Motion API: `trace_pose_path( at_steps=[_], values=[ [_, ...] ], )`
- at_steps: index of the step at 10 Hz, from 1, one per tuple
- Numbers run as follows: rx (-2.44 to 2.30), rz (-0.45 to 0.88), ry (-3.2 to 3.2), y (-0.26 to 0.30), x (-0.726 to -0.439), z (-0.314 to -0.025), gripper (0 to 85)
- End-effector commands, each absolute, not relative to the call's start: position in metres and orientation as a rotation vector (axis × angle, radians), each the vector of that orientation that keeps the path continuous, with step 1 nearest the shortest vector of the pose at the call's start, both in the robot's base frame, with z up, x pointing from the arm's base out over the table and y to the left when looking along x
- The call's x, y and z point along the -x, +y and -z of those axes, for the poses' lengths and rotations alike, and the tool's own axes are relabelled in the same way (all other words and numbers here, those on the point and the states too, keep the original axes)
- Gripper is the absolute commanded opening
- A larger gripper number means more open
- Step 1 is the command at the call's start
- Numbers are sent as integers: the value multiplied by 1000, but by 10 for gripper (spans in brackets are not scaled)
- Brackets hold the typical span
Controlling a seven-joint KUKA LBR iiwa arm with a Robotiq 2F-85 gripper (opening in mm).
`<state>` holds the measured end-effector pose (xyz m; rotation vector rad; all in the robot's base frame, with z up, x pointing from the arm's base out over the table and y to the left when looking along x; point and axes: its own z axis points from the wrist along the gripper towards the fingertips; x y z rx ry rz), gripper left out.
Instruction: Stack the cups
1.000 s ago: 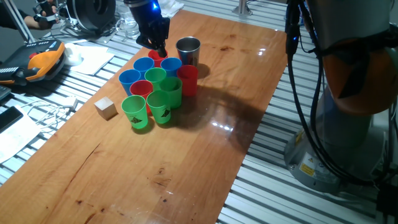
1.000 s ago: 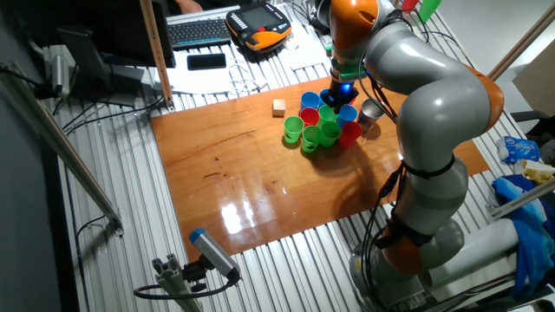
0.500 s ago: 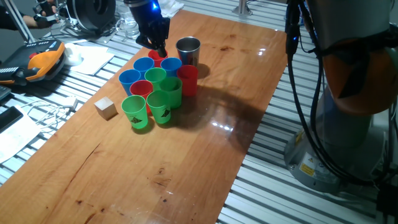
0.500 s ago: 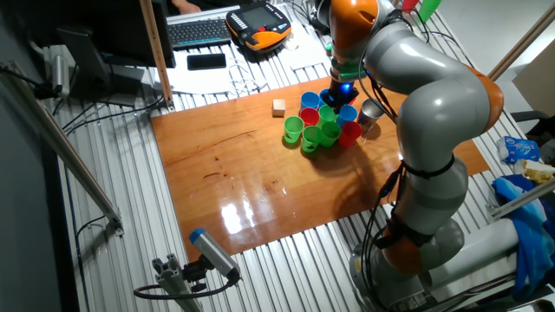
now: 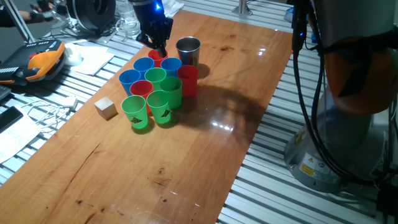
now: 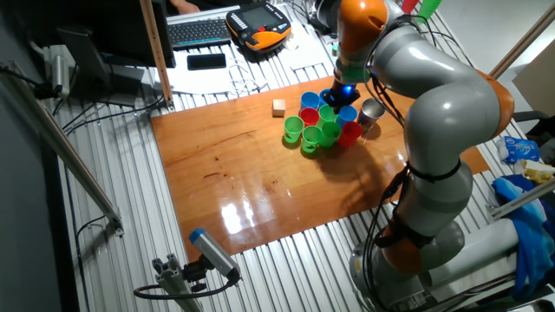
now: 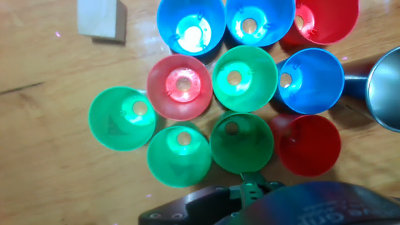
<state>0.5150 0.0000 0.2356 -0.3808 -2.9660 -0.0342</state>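
The tool [image 5: 160,51] hangs over the green cups; it is shut. Next: an opening of the gripper, probably.

The gripper [image 5: 161,51] has stayed above the green cups of the cluster. The arm [image 6: 434,104] has shifted: its orange wrist and grey elbow lie slightly further right. The cups themselves look unmoved, as far as these small views show.
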Motion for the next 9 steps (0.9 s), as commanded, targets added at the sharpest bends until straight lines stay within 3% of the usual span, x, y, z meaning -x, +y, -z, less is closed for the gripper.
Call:
trace_pose_path(
  at_steps=[1,3,5,9],
  values=[
    [507,7,-2939,0,-515,-236,0],
    [656,-70,-2898,0,-515,-236,0],
    [717,64,-2886,0,-515,-236,0],
    [618,-167,-2946,0,-515,-236,0]
  ],
)
